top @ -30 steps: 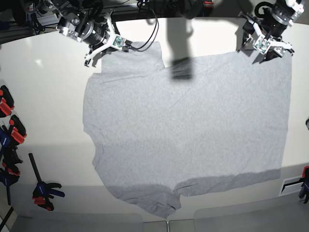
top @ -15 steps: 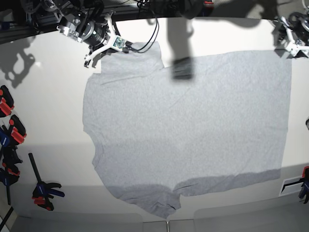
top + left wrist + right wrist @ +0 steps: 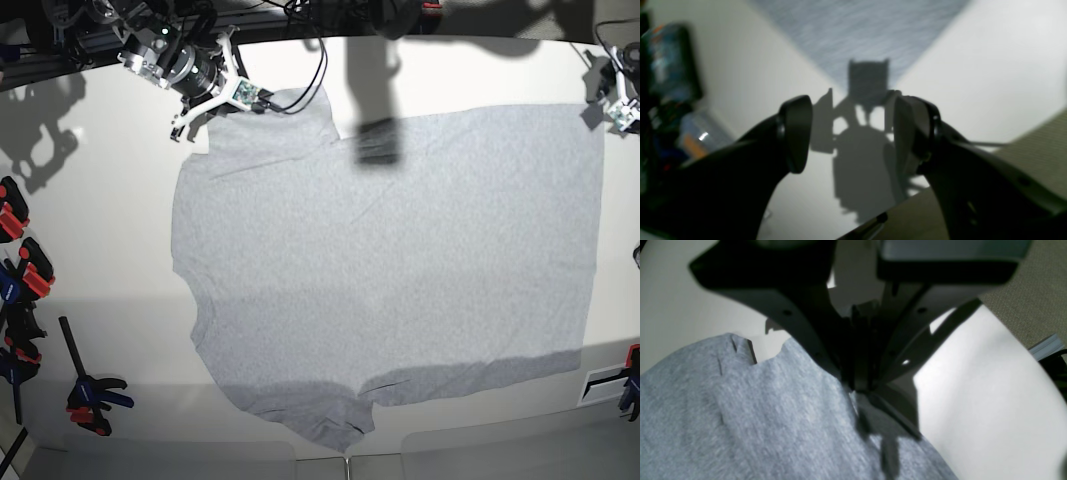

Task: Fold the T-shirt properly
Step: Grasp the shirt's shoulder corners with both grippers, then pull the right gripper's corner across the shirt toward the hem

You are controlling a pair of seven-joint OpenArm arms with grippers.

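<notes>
The light grey T-shirt (image 3: 400,260) lies spread flat, plain side up, on the white table (image 3: 100,200). My right gripper (image 3: 243,96) is at the far left, with its jaws closed on the edge of the shirt's upper sleeve. The right wrist view shows the closed gripper (image 3: 857,386) meeting the grey fabric (image 3: 740,423). My left gripper (image 3: 622,108) is at the table's far right edge, just outside the shirt's top right corner. In the left wrist view it (image 3: 853,130) is open and empty above bare table, with the shirt corner (image 3: 867,26) ahead of it.
Red and black clamps (image 3: 20,260) and a blue and orange one (image 3: 92,395) lie along the left edge. Another clamp (image 3: 630,380) is at the right edge. Cables (image 3: 310,60) hang at the back. A dark shadow (image 3: 375,140) falls on the shirt's top.
My left gripper has moved right from above the shirt's top right corner to the table's edge. My right gripper has barely moved, still at the sleeve.
</notes>
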